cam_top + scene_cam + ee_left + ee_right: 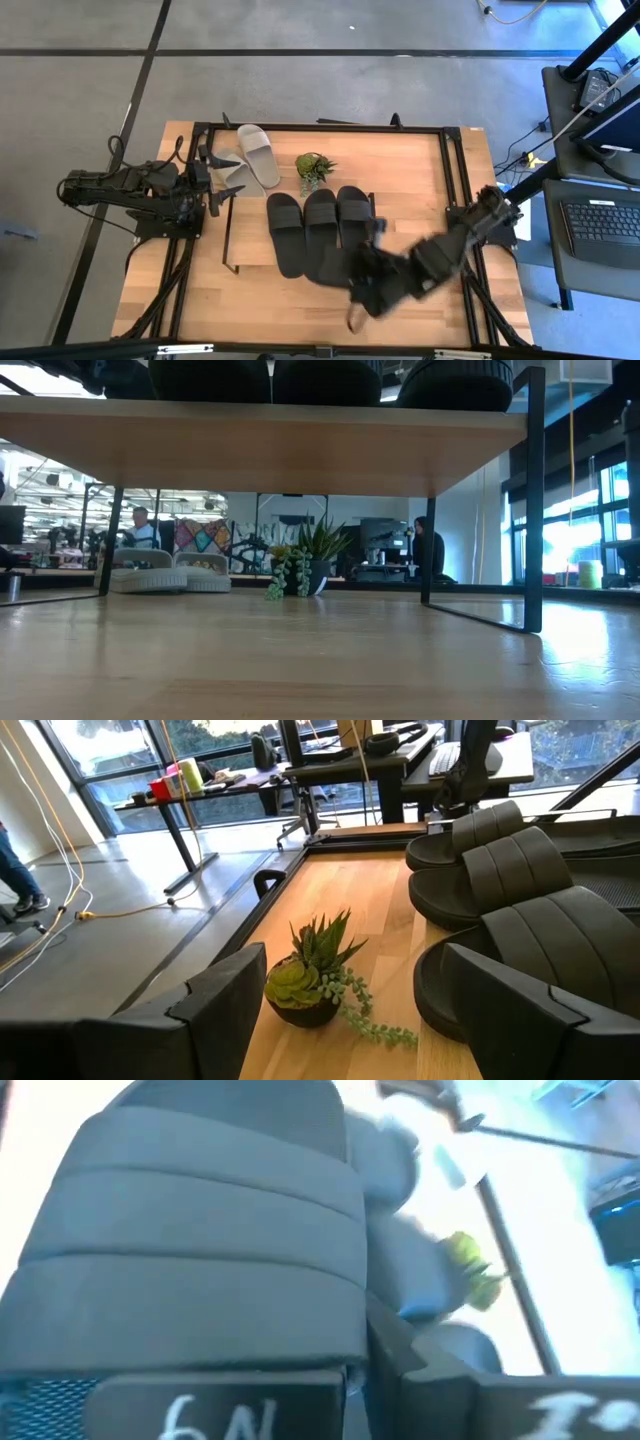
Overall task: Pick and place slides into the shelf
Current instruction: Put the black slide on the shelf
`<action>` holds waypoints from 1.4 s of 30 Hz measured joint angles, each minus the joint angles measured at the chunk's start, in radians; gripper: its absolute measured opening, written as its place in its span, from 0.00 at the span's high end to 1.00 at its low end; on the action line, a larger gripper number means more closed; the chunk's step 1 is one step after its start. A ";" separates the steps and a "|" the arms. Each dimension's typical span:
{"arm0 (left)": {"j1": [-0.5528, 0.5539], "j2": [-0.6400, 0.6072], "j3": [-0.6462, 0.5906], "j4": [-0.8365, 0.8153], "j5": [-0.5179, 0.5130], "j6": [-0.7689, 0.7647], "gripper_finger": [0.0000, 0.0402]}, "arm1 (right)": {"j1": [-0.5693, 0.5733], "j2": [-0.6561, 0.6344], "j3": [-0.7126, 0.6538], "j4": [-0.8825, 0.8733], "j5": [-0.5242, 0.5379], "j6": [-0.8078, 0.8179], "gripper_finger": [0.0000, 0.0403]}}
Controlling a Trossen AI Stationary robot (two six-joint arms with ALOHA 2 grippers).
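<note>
Slides (318, 232) in matte black, three with broad ribbed straps, are lying side by side on the shelf (245, 235), long axes running front to back. Two light grey ones (248, 160) are sitting on the desk (410, 170) beside a potted plant (314, 168). Right tool (358, 272) is clamping a fourth black slide (335, 266); left tool (222, 178) is hanging with fingers apart.

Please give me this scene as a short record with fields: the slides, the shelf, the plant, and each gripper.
black slides: three side by side on the shelf, e.g.; a fourth at the right gripper, over the shelf's near right part
grey slides: two at the table's far side, left of the plant
plant: on the table, beyond the shelf
left gripper: open, empty, beside the grey slides
right gripper: at the fourth black slide; grip not visible
</note>
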 joint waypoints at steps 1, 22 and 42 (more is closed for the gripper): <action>0.000 0.000 0.000 0.000 0.001 0.000 0.27 | -0.032 -0.001 0.012 0.028 0.000 -0.044 0.97; 0.000 0.114 0.002 0.332 -0.191 0.509 0.27 | -0.594 -0.001 0.107 0.353 -0.323 -0.481 0.97; -0.049 0.527 0.002 0.910 -0.527 1.185 0.27 | -0.722 -0.001 0.107 0.350 -0.328 -0.522 0.97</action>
